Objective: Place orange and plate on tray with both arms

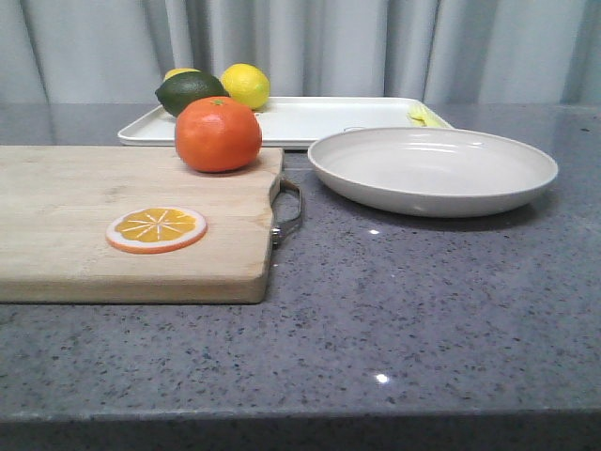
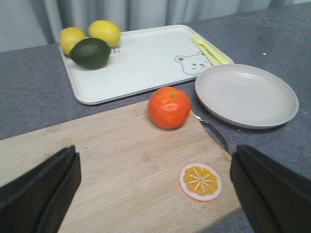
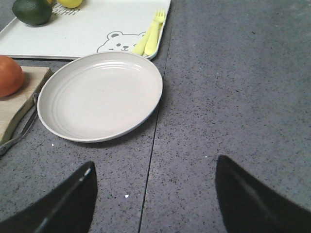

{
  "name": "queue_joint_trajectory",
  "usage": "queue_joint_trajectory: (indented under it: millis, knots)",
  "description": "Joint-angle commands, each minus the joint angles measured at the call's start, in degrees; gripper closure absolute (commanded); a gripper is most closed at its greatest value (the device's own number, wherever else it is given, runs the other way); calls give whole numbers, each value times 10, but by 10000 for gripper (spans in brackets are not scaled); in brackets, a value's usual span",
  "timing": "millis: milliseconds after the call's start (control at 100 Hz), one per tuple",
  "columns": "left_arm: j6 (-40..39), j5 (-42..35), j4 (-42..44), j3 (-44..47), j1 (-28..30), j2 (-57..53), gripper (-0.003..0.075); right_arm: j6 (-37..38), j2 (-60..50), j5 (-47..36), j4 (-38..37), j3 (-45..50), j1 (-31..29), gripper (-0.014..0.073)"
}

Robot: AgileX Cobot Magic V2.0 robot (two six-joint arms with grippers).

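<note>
The orange (image 1: 218, 132) (image 2: 169, 107) (image 3: 9, 76) rests at the far right corner of the wooden cutting board (image 1: 103, 244) (image 2: 126, 165). Right of the board, the off-white plate (image 1: 432, 170) (image 2: 246, 94) (image 3: 100, 96) lies on the grey counter. Behind both lies the white tray (image 1: 310, 119) (image 2: 141, 63) (image 3: 82, 29). My left gripper (image 2: 155, 187) hangs open over the board, short of the orange, nothing between its fingers. My right gripper (image 3: 154, 194) is open above bare counter, on the near side of the plate. Neither gripper shows in the front view.
An orange slice (image 1: 156, 229) (image 2: 200, 181) lies on the board near its metal handle (image 1: 287, 209). On the tray's left end sit two lemons (image 1: 245, 85) (image 2: 104, 32) and a dark green lime (image 1: 191, 91) (image 2: 90, 52); yellow cutlery (image 2: 210, 50) (image 3: 150, 36) lies at its right end.
</note>
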Motion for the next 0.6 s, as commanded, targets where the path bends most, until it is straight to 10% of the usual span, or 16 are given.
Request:
queue_joint_trajectory:
  millis: [0, 590]
  knots:
    - [100, -40, -107, -18, 2, 53, 136, 1, 9, -38, 4, -20, -4, 71]
    - [385, -76, -218, -149, -66, 391, 135, 1, 9, -38, 3, -20, -4, 71]
